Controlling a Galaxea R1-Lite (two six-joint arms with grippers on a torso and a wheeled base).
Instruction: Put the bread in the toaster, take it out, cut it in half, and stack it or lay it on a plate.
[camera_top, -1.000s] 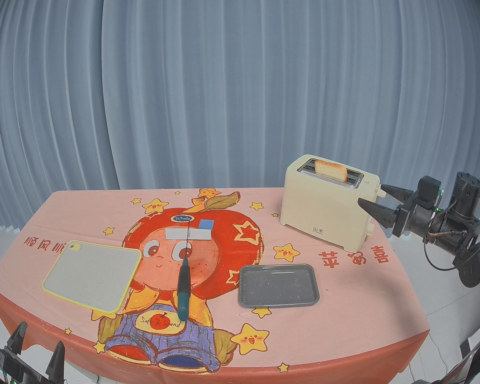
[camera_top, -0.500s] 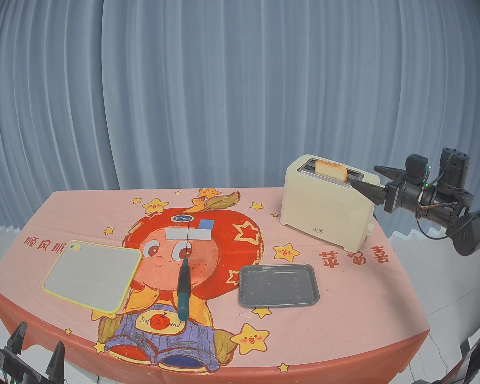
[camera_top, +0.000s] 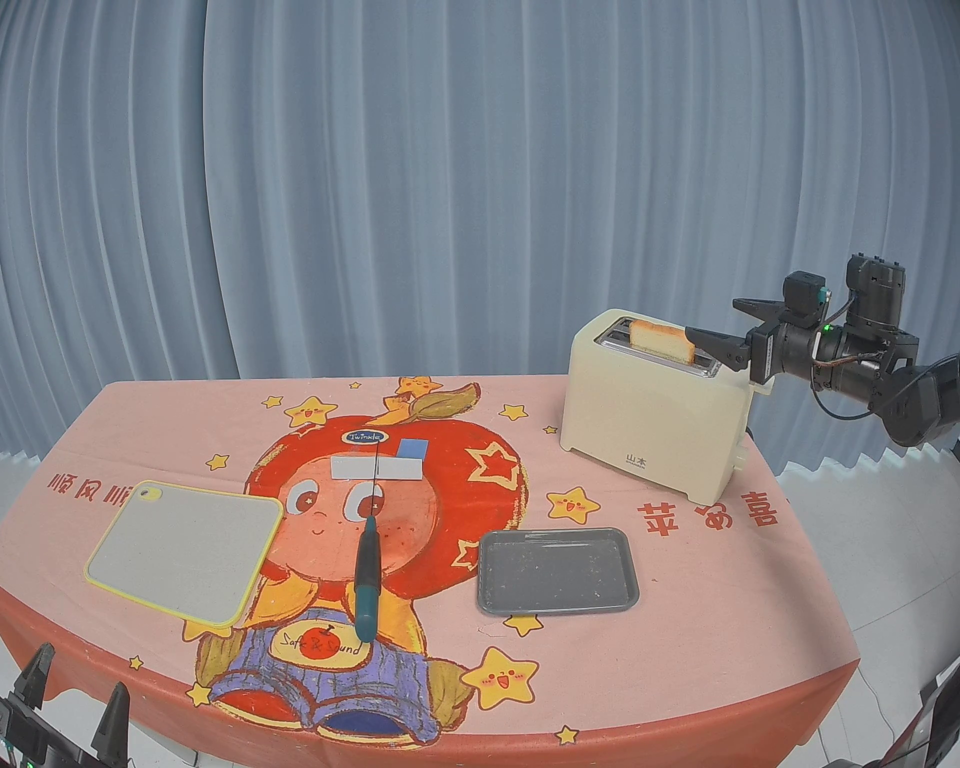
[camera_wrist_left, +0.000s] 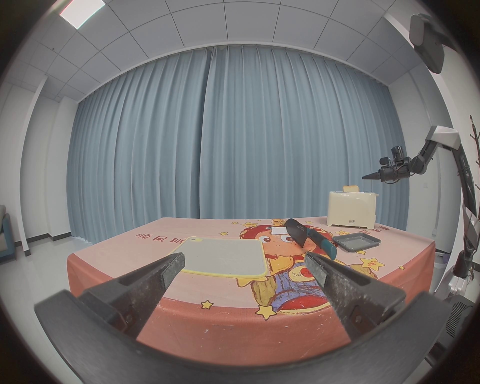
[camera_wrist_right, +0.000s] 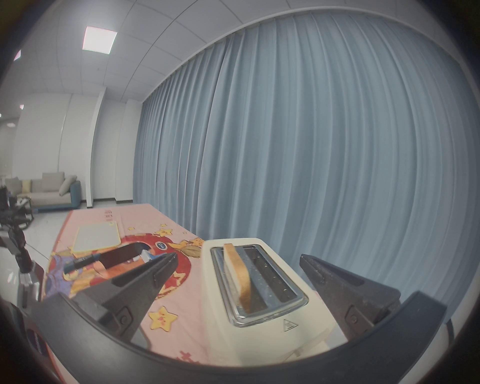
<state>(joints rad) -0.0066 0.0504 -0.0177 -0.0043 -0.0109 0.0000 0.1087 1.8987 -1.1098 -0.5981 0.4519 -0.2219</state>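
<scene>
Head view is showing the right gripper (camera_top: 714, 320) hovering just beside the toaster (camera_top: 650, 420) top, fingers spread wide, probably lining up to pinch the bread (camera_top: 661, 341) sticking up from one slot, while the left gripper (camera_top: 80, 672) is sitting low, fingers also wide.

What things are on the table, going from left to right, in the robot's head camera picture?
cutting board → knife → tray → toaster
</scene>
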